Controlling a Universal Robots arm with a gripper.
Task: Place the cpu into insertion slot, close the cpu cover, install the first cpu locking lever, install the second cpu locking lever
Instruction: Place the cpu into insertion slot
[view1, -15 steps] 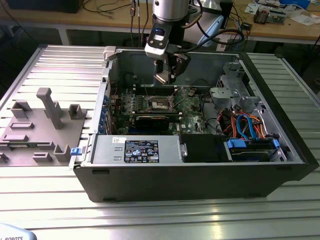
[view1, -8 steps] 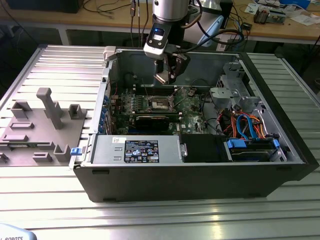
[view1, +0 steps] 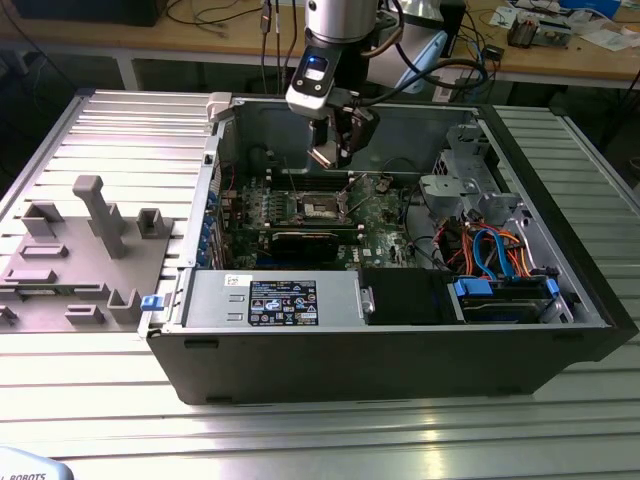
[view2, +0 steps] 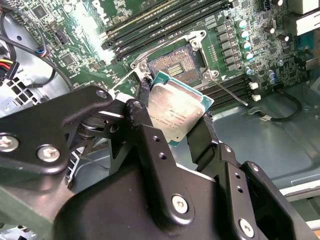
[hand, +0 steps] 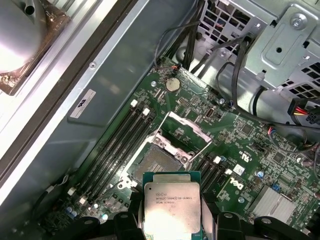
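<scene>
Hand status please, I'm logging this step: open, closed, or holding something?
Hand: holding the cpu by its edges; insertion slot empty.

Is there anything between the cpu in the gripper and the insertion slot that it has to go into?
Nothing visible. The gripper holds the cpu above the board, and the insertion slot lies bare. The cpu cover stands open beside the slot, not over it.
</scene>
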